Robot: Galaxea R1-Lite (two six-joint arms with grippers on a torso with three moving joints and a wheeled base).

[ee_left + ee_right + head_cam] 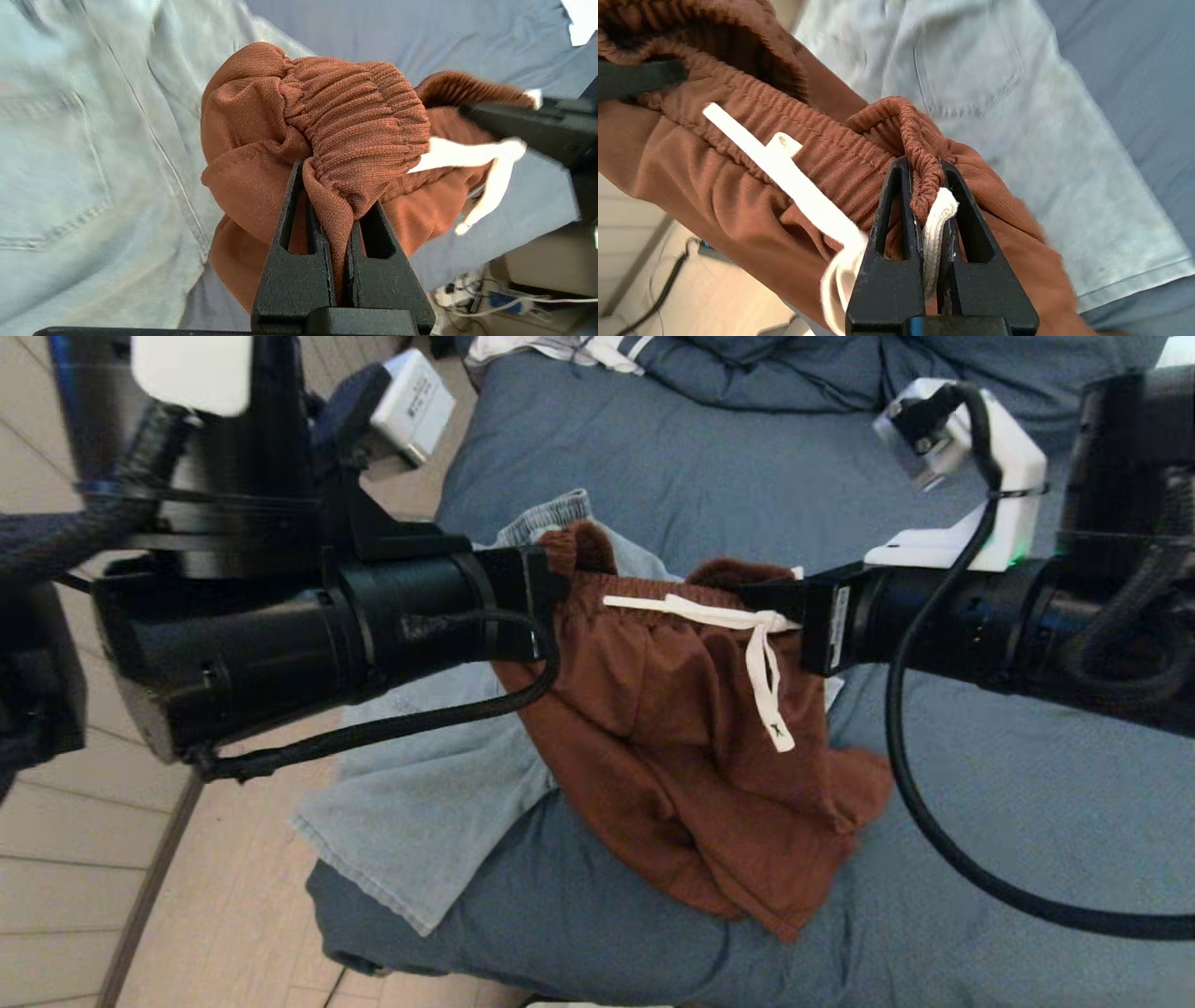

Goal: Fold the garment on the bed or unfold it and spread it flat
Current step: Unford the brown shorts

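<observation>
The left gripper (332,186) was clenched on a bunched fold of the ribbed elastic waistband of the rust-brown mesh shorts (681,737), and the right gripper (927,186) pinched the waistband's other end together with a loop of the flat white drawstring (761,644). In the head view the two grippers met the shorts at the middle of the frame, the left one (551,597) coming in from the left and the right one (775,602) from the right. The waistband stretched between them roughly level across the picture, so the shorts' long axis ran downward from it, the legs drooping toward the lower centre and touching the bed (980,784), a large mattress under a wrinkled slate-blue cover. The drawstring's loose end hung down over the front of the shorts. Beneath and to the left lay a pale light-blue denim garment (420,821), spread toward the bed's lower-left edge
</observation>
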